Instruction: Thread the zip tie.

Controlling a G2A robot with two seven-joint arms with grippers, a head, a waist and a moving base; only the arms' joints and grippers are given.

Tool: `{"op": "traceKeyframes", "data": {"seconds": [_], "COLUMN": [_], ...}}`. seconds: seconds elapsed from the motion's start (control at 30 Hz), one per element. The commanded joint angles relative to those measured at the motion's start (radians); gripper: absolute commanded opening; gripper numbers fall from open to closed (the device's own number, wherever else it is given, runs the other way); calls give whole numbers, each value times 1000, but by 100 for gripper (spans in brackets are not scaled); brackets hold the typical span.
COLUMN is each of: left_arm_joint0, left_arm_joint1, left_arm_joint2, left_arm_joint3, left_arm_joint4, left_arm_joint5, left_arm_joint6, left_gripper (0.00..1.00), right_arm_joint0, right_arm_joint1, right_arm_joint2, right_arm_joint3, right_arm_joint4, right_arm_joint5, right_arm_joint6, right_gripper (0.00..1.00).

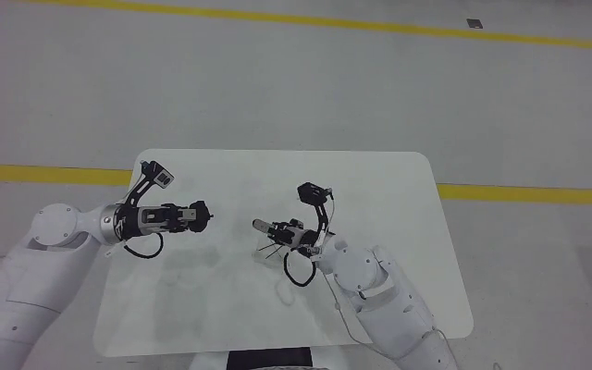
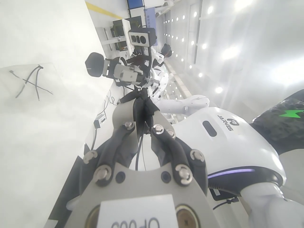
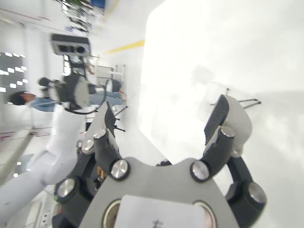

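So the bench (image 1: 388, 185) is the big thing here: a smooth, matte white slab with rounded corners, sitting on a grey floor with a yellow stripe (image 1: 518, 193) running past at 3 and 9 o'clock.

The right pincer (image 1: 263, 226) comes in from 5 o'clock and hangs around mid-bench. It has a grey metal frame with black links and shiny round bolts, and its jaws are spread wide. The pads (image 3: 219, 110) are black ribbed rubber on pale curved backs.

The left pincer (image 1: 203, 215) is out at 9 o'clock and built the same, with its black tips pressed together. A thin black strand (image 2: 138, 150) runs back from between them, but I can't tell what it is.

The zip ties (image 1: 274, 248) are skinny black straps with tiny square heads, lying crossed in a loose X flat on the bench. They're near the middle, just at 7 o'clock of the right pincer and well apart from the left one. The right pincer's own fingers partly block them in its wrist view.
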Motion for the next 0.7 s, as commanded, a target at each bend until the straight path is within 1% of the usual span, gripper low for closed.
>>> {"op": "traceKeyframes", "data": {"seconds": [0.0,0.23,0.27,0.33,0.37,0.47,0.5,0.57,0.6,0.67], "left_arm_joint0": [0,0,0,0,0,0,0,0,0,0], "left_arm_joint1": [0,0,0,0,0,0,0,0,0,0], "left_arm_joint2": [0,0,0,0,0,0,0,0,0,0], "left_arm_joint3": [0,0,0,0,0,0,0,0,0,0], "left_arm_joint4": [0,0,0,0,0,0,0,0,0,0], "left_arm_joint5": [0,0,0,0,0,0,0,0,0,0], "left_arm_joint6": [0,0,0,0,0,0,0,0,0,0], "left_gripper": [0,0,0,0,0,0,0,0,0,0], "right_arm_joint0": [3,3,3,23,41,84,107,134,156,187], "right_arm_joint1": [-3,-3,-2,-1,-2,-12,-20,-35,-46,-65], "right_arm_joint2": [-4,-4,-15,-44,-64,-101,-121,-140,-164,-187], "right_arm_joint3": [-3,-3,1,6,18,44,58,78,96,121], "right_arm_joint4": [-18,-18,-46,-97,-150,-239,-279,-317,-357,-401], "right_arm_joint5": [-6,-6,-16,-6,-6,-6,-6,-6,-6,-6], "right_arm_joint6": [48,48,42,80,108,178,227,272,326,400], "right_gripper": [100,100,100,100,100,100,100,100,100,100]}}
